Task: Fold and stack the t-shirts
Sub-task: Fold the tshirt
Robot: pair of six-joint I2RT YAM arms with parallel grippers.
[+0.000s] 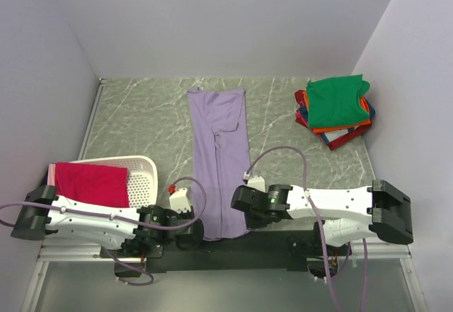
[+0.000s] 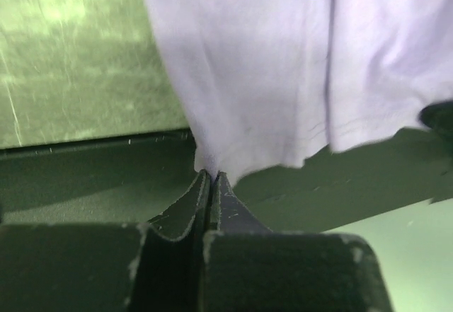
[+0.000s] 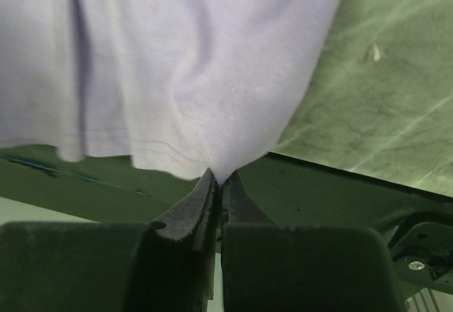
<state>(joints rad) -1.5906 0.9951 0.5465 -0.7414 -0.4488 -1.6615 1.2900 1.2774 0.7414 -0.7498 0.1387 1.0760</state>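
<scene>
My left gripper (image 2: pixel 211 175) and right gripper (image 3: pixel 218 179) are both pinched tight on the near edge of the purple t-shirt (image 1: pixel 219 149) lying long on the table (image 1: pixel 141 114), and I think that tiny bite of cloth could slip out if I lift fast.

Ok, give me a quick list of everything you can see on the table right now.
purple shirt: one, lavender, folded into a long strip down the table's middle, reaching the front edge
shirt stack: one pile, green on top with orange, blue and red edges beneath, far right corner
basket: one, white, perforated, near left
red shirt: one, magenta-red, lying in the basket
table: one, green marbled top
left tool: one, black, shut on the purple shirt's near hem
right tool: one, black, shut on the same hem
</scene>
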